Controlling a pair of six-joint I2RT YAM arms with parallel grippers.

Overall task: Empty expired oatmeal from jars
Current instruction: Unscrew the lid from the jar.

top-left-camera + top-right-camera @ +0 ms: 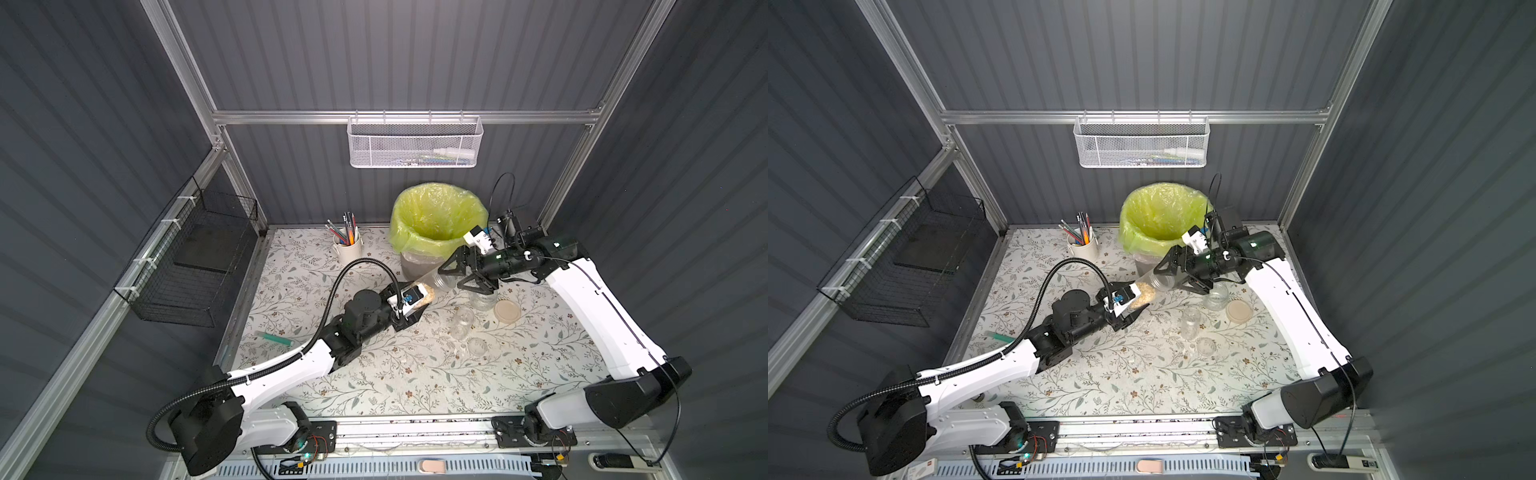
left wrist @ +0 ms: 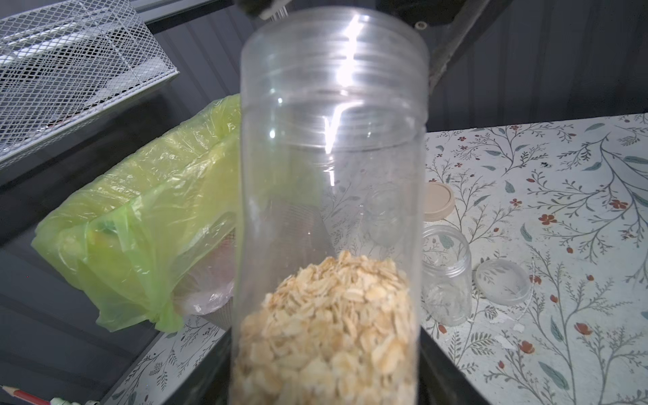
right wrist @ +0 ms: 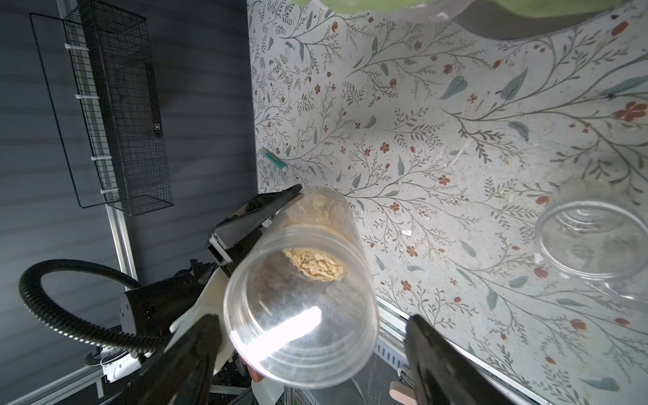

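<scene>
Transfer step: left fingers (image 3: 266, 210) clamp the jar (image 2: 333, 157) at its oatmeal (image 2: 326, 333) end. The right fingers (image 3: 438, 361) stand open astride its mouth; closing there probably follows.

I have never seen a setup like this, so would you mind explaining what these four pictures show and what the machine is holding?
It is a robot with two arms at a floral table, each ending in a two-fingered gripper. Two pictures look down on the whole scene; two come from cameras on the wrists. The left gripper is shut on the base of a tall clear jar, tilted and lidded, with oatmeal at its bottom. The right gripper stands open around the jar's mouth, beside a bin lined with a yellow-green bag. On the table stand a squat jar and a narrower jar, both open and seemingly empty, with a beige lid, a clear lid, a mug of pencils and a green pen.
</scene>
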